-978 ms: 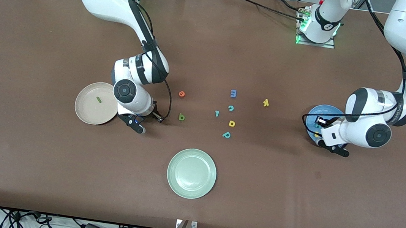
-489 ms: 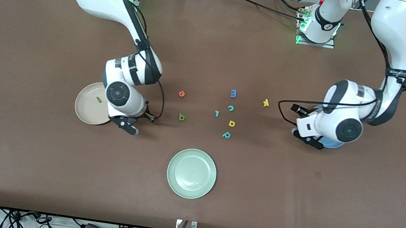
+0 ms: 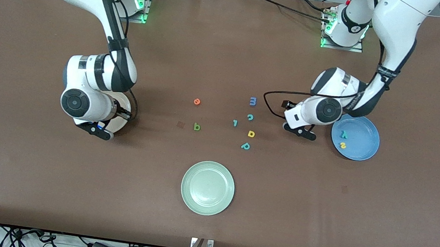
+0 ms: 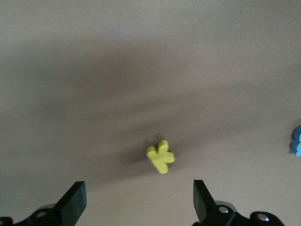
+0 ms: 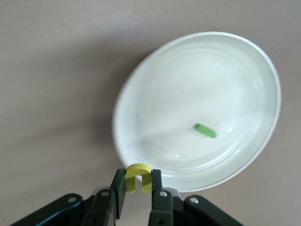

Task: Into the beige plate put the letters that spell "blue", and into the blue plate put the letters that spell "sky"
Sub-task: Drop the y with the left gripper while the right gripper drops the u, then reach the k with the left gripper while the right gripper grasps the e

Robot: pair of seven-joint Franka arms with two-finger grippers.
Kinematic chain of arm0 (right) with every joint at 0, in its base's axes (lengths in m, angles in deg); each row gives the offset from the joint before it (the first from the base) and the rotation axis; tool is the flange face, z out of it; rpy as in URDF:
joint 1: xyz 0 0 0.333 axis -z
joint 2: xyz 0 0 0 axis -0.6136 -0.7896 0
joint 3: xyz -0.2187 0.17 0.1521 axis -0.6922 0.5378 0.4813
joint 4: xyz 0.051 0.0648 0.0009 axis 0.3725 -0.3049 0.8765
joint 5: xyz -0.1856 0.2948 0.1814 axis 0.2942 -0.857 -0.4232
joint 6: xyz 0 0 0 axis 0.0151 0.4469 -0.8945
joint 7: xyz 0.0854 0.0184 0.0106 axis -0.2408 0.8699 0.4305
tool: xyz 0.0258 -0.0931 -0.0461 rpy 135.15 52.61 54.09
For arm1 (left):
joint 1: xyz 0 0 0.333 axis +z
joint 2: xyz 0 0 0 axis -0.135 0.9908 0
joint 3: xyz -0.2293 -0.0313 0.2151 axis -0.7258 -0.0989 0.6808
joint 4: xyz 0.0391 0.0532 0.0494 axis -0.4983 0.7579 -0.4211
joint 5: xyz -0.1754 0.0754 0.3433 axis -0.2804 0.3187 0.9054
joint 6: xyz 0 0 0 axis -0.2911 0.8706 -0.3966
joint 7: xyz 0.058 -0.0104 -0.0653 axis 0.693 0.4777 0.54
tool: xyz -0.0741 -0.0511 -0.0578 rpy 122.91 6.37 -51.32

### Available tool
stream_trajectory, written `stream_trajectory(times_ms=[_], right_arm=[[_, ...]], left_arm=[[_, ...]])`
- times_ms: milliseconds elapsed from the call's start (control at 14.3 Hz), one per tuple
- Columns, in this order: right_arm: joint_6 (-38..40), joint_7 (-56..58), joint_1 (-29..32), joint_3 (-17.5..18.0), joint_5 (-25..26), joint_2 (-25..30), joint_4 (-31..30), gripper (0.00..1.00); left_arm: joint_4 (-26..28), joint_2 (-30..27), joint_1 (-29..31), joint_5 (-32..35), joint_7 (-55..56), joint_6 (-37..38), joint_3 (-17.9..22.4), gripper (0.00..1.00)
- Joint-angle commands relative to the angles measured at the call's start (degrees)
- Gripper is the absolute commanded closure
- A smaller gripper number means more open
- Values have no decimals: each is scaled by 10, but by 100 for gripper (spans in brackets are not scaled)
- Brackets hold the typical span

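Both arms have swung toward the right arm's end of the table since a sec ago. Left gripper point(image 4: 136, 205) has come off the blue plate point(image 3: 366, 150) and now hangs over the bare table beside it, right above the yellow "k" point(image 4: 160, 157); its jaws went from part-closed to wide, nothing betw them. Right gripper point(image 5: 138, 197) has moved from beside the beige plate point(image 3: 120, 124) to over that plate's rim, jaws narrow and clamped on the yellow "u" point(image 5: 138, 179).

Blue plate is uncovered now: teal "y" point(image 3: 344, 134) and yellow "s" point(image 3: 342, 145) lie in it, the "s" nearer the front cam. In the front view the "k" is hidden under the left wrist; it sits on the table, not in a plate.

Beige plate is mostly hidden by the right arm in the front view. Right wrist view shows the green "l" bar point(image 5: 205, 131) lying inside it.

On the table betw the arms, unmoved: orange "e" point(image 3: 196, 102), green "b" point(image 3: 197, 127) nearer the front cam, blue "m" point(image 3: 253, 101), teal "c" point(image 3: 250, 117), small teal piece point(image 3: 235, 122) just beside the "c", yellow "d"-like letter point(image 3: 251, 133), teal "p" point(image 3: 245, 146). Pale green plate point(image 3: 207, 188) is nearest the front cam, w/ nothing in it.
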Motion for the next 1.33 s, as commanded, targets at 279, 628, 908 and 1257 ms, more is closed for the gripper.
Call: stream_trajectory(times_ms=[279,628,908,1257], right_arm=[[-15,50,11,0,7,0,-56,85],[-52,68,23,0,2,-8,-68,0],[-8,77,8,34,-8,25,-2,0],[-76,72,-67,99,-28,19,2,0]], left_arm=[[28,-1,-17,37,52,-56,1,6],[33,11,-26,69,78,-69,5,37],[30,14,-24,69,78,-69,5,75],[27,14,-24,69,79,-69,5,81]])
